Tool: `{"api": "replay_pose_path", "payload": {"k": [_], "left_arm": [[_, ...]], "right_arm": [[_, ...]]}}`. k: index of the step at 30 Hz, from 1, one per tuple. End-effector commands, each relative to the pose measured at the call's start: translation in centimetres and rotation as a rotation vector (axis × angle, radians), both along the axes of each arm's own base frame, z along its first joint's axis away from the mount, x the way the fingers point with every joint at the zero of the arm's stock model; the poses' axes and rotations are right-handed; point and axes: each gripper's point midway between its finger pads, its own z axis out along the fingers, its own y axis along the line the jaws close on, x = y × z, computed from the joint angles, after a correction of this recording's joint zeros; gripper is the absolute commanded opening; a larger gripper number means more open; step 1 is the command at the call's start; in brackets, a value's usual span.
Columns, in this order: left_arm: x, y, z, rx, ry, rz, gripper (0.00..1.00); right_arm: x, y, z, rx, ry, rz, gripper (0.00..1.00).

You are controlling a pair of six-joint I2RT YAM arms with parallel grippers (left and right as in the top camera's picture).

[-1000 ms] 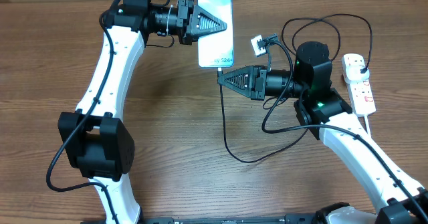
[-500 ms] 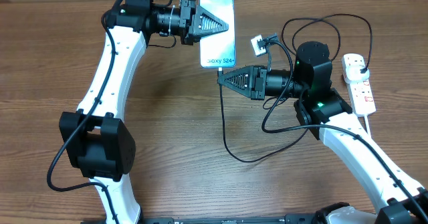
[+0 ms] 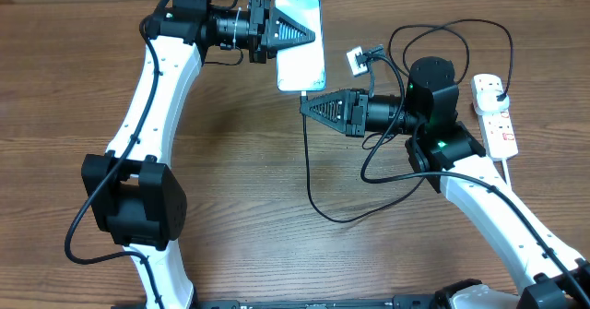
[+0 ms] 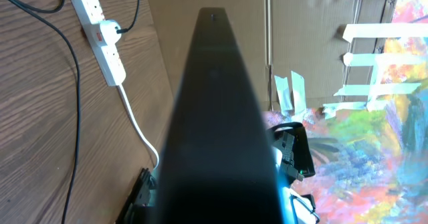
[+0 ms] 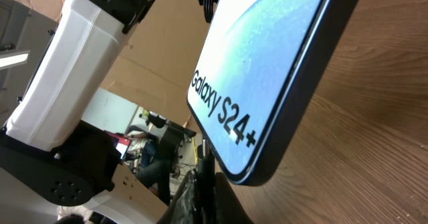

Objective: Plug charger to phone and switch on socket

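The left gripper (image 3: 309,34) was clamped on the Galaxy S24+ phone (image 3: 301,69), holding it tilted, seemingly to present its lower edge to the right gripper (image 3: 306,107). That gripper, just below the phone, was pinched shut on the charger (image 3: 309,171) tip. The socket (image 3: 495,115) lay well to the phone's right.

Black lettering "Galaxy S24+" stands on the phone (image 5: 267,63) screen, near one short end

A brown wood-grain table (image 3: 230,180) fills the overhead view under even light. Past its edge stands a cardboard panel (image 4: 314,37) with pale tape strips (image 4: 364,33), beside a brightly multicoloured painted surface (image 4: 394,137).
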Motion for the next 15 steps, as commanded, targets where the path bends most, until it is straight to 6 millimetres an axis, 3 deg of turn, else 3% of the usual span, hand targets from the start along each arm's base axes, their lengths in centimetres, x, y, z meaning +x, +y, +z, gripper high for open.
{"api": "replay_pose_path", "payload": {"k": [1, 15], "left_arm": [[-1.98, -0.7, 2.82, -0.035, -0.033, -0.048, 0.04], [-2.12, -0.67, 2.95, -0.042, -0.024, -0.055, 0.04]], "right_arm": [[1.3, -0.69, 0.35, -0.003, -0.018, -0.063, 0.04], [1.3, -0.69, 0.32, -0.003, -0.017, -0.063, 0.04]]}}
